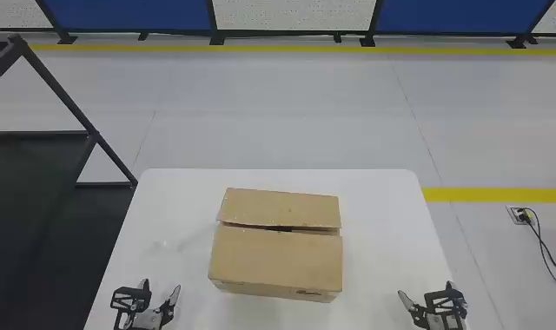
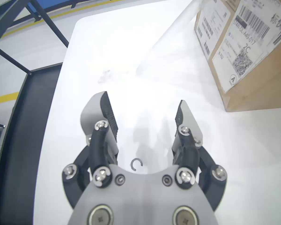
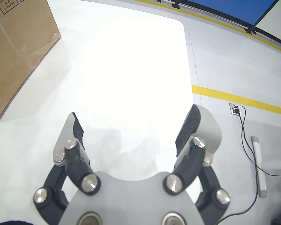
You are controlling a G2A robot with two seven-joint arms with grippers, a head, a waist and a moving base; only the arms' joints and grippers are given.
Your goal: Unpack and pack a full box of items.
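1 closed box (image 1: 276,247); L gripper (image 2: 142,99), R gripper (image 3: 133,111) wide

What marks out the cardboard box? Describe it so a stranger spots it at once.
Find the white table with rounded corners. At its middle stands a closed cardboard box. It is the only brown thing on the table, with white barcode labels on one side.

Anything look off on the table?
On the box, flaps are shut but not flush: a dark gap shows at the seam and the far flap sits skewed. What looks like loose clear tape trails from its side down to the table.
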